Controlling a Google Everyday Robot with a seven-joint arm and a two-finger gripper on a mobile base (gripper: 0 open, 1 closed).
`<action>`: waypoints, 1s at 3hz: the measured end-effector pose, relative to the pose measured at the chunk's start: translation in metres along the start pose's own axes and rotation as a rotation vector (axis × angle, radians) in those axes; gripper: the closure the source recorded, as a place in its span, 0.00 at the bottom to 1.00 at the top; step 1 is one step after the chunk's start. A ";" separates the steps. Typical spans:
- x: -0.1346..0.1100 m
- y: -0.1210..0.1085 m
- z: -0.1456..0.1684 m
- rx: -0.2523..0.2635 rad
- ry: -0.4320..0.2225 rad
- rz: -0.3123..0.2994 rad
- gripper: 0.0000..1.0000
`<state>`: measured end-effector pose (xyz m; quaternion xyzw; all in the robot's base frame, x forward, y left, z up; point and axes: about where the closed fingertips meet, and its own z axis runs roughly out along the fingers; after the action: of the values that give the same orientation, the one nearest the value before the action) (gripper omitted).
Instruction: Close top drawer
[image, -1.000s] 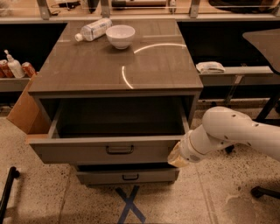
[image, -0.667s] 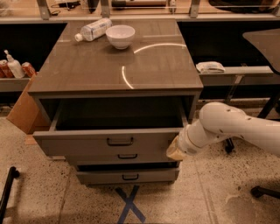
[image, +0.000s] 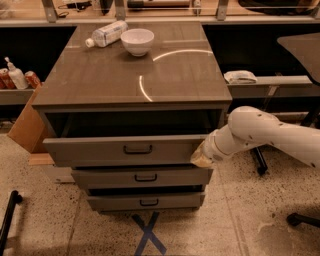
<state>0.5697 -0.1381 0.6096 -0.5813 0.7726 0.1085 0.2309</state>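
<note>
The top drawer (image: 100, 150) is a wide grey-brown drawer with a dark bail handle (image: 138, 149) at its centre. It stands out only a short way from the cabinet (image: 130, 75), with a dark gap above its front. My gripper (image: 201, 156) is at the end of the white arm (image: 260, 130) that comes in from the right. It rests against the right end of the drawer front.
Two shorter drawers (image: 142, 176) sit below, each a little out. On the cabinet top stand a white bowl (image: 137, 41) and a lying plastic bottle (image: 106, 34). A cardboard box (image: 27, 125) is on the left. A blue tape X (image: 148, 234) marks the floor.
The top drawer has slid back into the cabinet a good way. My arm and gripper have moved inward with its right front end.
</note>
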 end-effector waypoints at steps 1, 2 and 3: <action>-0.006 -0.023 -0.004 0.048 -0.018 0.020 1.00; -0.010 -0.039 -0.006 0.075 -0.034 0.036 1.00; -0.011 -0.045 -0.008 0.086 -0.043 0.041 1.00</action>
<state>0.6127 -0.1454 0.6260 -0.5524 0.7833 0.0921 0.2698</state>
